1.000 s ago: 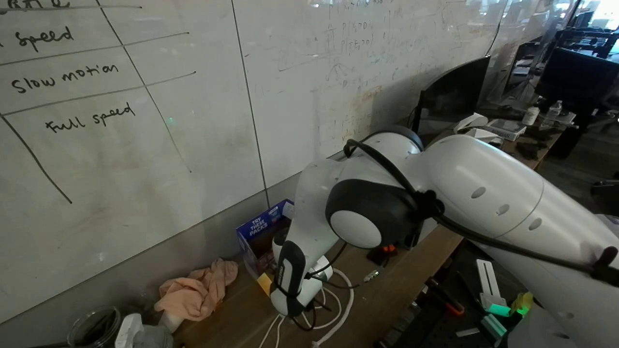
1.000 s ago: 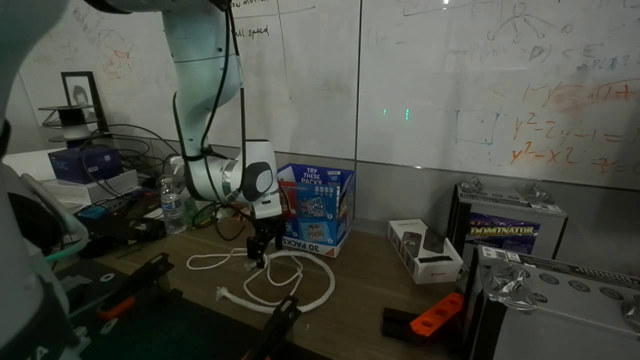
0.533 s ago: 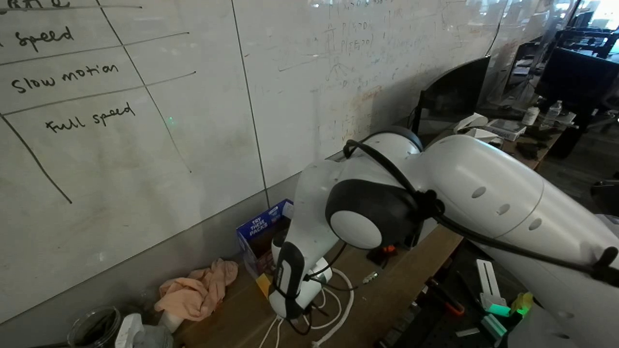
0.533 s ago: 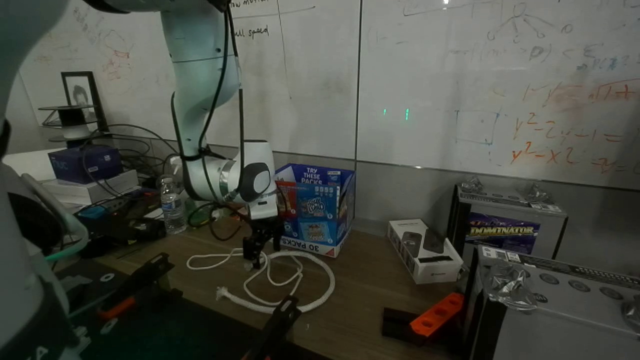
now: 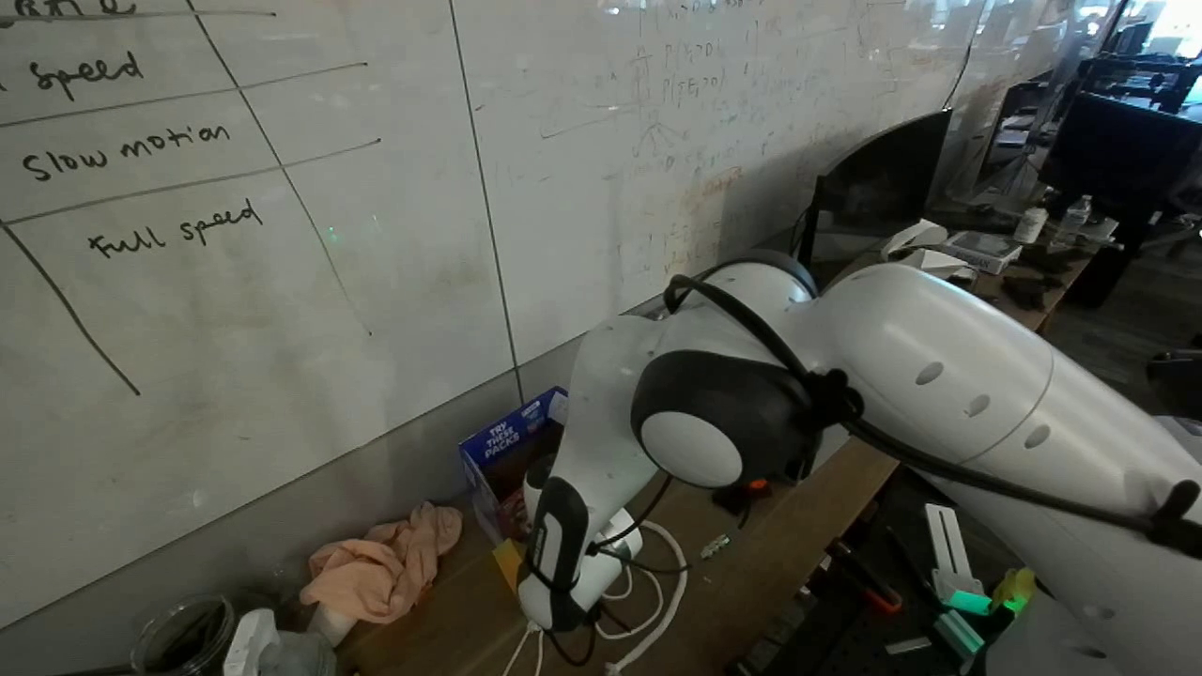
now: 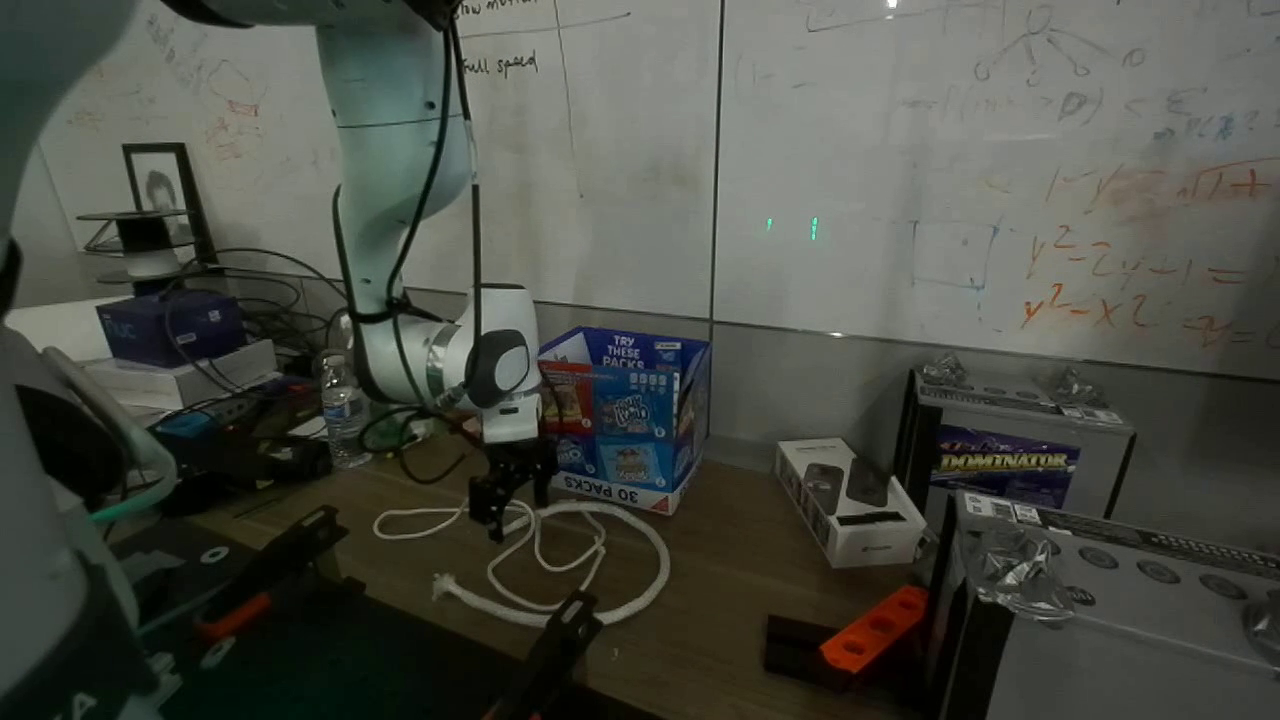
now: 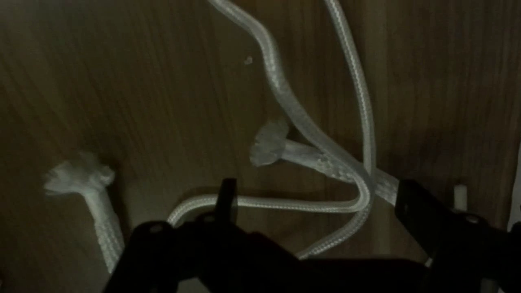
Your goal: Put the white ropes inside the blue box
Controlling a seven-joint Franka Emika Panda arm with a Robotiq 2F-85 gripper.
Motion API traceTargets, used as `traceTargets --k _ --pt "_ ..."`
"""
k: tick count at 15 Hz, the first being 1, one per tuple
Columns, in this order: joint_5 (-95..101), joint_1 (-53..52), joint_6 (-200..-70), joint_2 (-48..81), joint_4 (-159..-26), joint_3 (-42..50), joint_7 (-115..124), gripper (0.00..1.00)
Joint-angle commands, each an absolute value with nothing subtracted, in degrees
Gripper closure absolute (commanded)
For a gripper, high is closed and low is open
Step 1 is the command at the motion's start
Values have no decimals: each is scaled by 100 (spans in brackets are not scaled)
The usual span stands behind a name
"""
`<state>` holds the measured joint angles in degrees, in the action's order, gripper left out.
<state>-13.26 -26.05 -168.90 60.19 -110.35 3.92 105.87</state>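
Note:
The white ropes lie loose on the wooden table: a thick one (image 6: 655, 560) in a curve and a thin one (image 6: 400, 533) in loops; they also show in an exterior view (image 5: 678, 587). In the wrist view a thin rope (image 7: 285, 204) runs across between the fingers, with frayed ends (image 7: 269, 142) near it. The blue box (image 6: 630, 430), holding snack packs, stands against the wall behind the ropes; the arm partly hides it in an exterior view (image 5: 507, 439). My gripper (image 6: 520, 515) is open and empty, pointing down just over the ropes; its fingers (image 7: 317, 187) are wide apart.
A white carton (image 6: 850, 510), an orange block (image 6: 875, 630) and large grey units (image 6: 1120, 610) stand to the box's side. A water bottle (image 6: 345, 415) stands behind the arm. Black clamps (image 6: 550, 655) sit at the table's front edge. A peach cloth (image 5: 385, 568) lies by the wall.
My gripper has moved left in an exterior view, away from the blue box's front, uncovering more of its red pack. The ropes and the box have not moved.

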Motion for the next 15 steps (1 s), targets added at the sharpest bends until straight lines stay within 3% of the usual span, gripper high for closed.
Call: traceTargets --k 1,4,5,6,13,15 --pt "-1438 -2572 -16917 6102 -10949 299 10661 0" --pt "-1415 -2549 -16915 6142 -10919 271 10638 0" --pt "-1394 -2589 -16904 6154 -10913 311 10644 9" --pt "-1379 -2590 -16905 6159 -10908 313 10624 26" --pt "-1312 -2636 -16887 6103 -10862 404 10571 81" --pt "-1300 -2633 -16877 6085 -10869 427 10554 91"
